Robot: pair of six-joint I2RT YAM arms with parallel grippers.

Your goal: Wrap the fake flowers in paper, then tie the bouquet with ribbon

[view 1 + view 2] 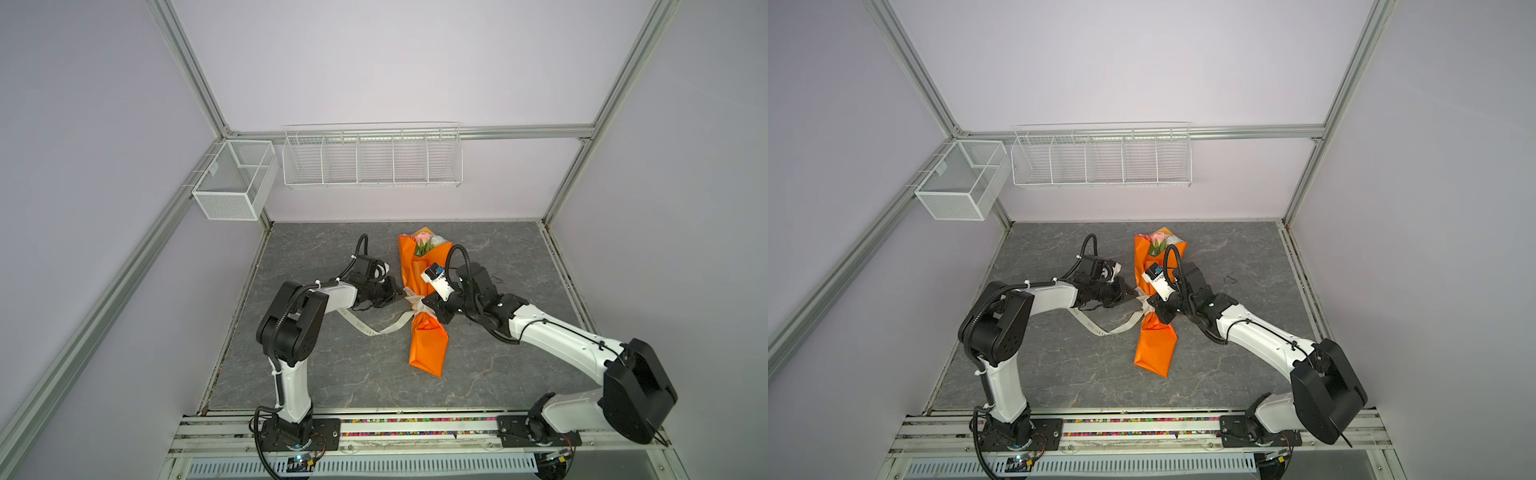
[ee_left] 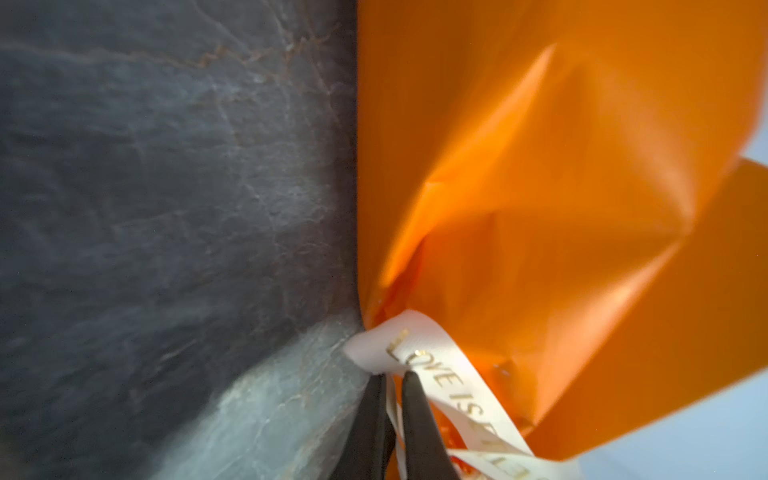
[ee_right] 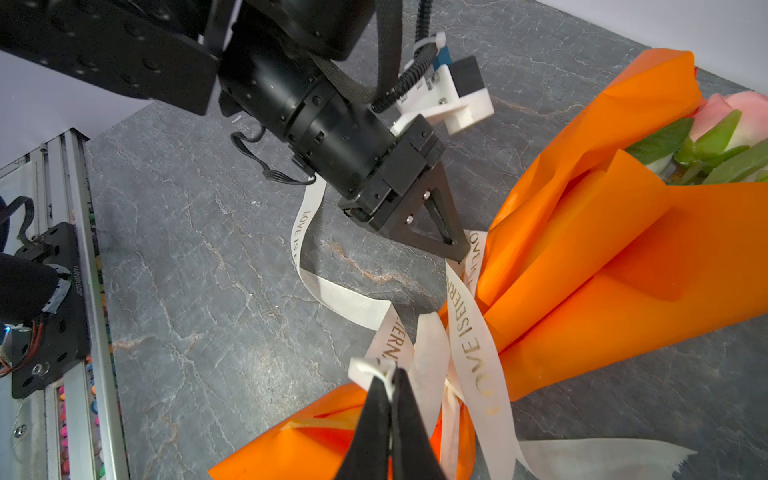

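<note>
Right gripper [image 3: 390, 374], nearest the lens, is seen clamped on a fold of the ribbon [image 3: 473, 345]; the left gripper [image 2: 392, 376] is pinched shut on another strand. The bouquet [image 1: 428, 349] is laid in the middle of the table [image 1: 332, 374], with the fake flowers [image 1: 424, 241] toward the far wall. Knot-tightening is judged to be in hand; next, both strands are to be drawn apart evenly, without the paper being dragged.

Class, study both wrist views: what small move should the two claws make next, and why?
Probably pull the two claws apart to cinch the tie: left claw and right claw each pinch a strand of the ribbon at the waist of the bouquet, where its loops look slack.
</note>
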